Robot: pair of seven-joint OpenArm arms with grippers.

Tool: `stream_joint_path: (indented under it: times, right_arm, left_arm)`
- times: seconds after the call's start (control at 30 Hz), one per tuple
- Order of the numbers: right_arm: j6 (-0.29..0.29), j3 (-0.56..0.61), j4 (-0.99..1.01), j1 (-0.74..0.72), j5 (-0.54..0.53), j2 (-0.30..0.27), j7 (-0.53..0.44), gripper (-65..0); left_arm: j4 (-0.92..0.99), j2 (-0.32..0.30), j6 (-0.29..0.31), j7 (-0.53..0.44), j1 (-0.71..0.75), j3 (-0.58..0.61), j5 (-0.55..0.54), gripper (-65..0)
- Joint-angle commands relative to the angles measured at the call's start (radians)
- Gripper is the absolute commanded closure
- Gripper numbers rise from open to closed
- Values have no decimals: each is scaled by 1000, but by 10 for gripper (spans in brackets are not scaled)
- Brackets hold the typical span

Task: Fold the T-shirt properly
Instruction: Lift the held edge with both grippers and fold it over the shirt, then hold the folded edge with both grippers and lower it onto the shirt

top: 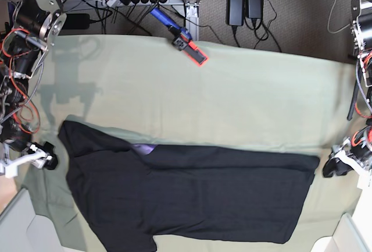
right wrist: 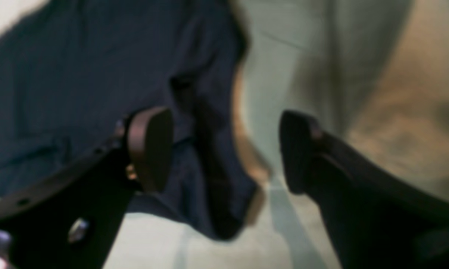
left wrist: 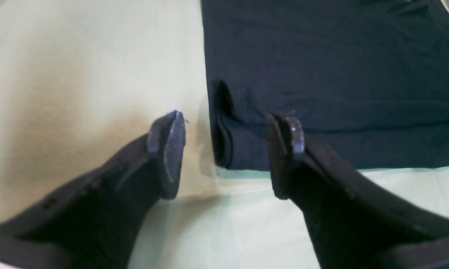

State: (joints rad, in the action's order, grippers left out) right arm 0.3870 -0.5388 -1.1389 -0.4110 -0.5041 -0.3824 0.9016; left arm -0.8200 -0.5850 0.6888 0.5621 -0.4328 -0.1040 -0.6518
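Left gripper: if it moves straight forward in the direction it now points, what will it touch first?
Most likely the folded corner of the T-shirt, which lies just ahead of the open left gripper, on the table cloth. Depth is unclear.

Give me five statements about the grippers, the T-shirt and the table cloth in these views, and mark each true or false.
1. The left gripper is open with nothing between its fingers. True.
2. The right gripper is clamped on the T-shirt. False: its jaws stand apart and hold nothing; a corner of the shirt lies below them.
3. The T-shirt is rolled into a tight bundle. False: it lies spread out long across the pale green table cloth.
4. A purple patch shows at the shirt's far edge in the base view. True.
5. The orange and blue tool rests on the shirt. False: it lies at the cloth's far edge, apart from the shirt.
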Motion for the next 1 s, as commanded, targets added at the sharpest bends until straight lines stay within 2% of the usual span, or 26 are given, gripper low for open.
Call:
stream_joint_path:
  times: [0.0,0.27,0.7,0.97]
  right_arm:
    - [55,-8,-16,-2,-13,-21,-15,-444]
    - [55,27,-15,143,-22,-14,-135,-443]
    - [58,37,-16,135,-56,93,-142,-443]
    - [58,37,-16,123,-57,103,-142,-443]
  left_arm:
    - [-15,-17,9,-14,-29,-3,-18,-378]
    - [-15,-13,9,-3,-24,-3,-44,-378]
    - [-15,-14,9,-3,13,-3,-47,-378]
    - [-15,-13,9,-4,13,-3,-48,-378]
